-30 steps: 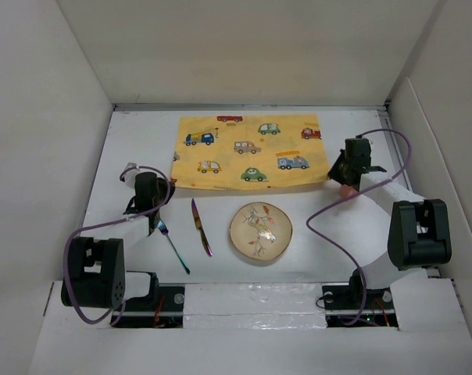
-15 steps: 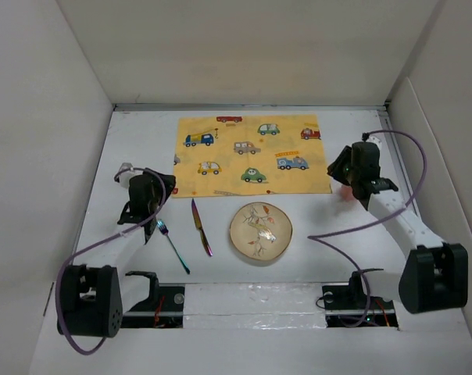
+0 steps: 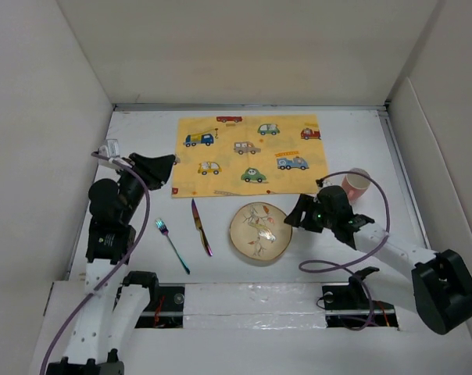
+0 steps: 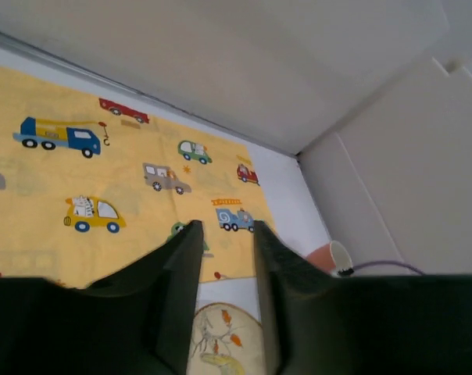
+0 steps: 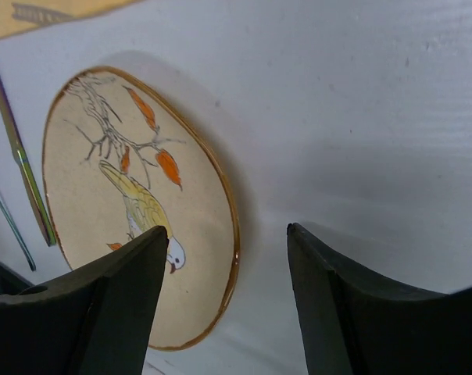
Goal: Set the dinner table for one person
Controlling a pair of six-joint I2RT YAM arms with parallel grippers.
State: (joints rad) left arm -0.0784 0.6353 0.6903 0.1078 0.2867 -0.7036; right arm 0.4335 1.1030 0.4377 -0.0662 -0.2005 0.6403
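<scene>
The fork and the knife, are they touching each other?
Apart. The top view shows a strip of bare white table between the fork and the knife along their whole length.

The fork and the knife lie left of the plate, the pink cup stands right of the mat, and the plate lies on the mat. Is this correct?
No. The plate is not on the mat; it lies on the bare table, nearer the arms than the mat, as the top view shows. The fork, knife and cup are as you say.
</scene>
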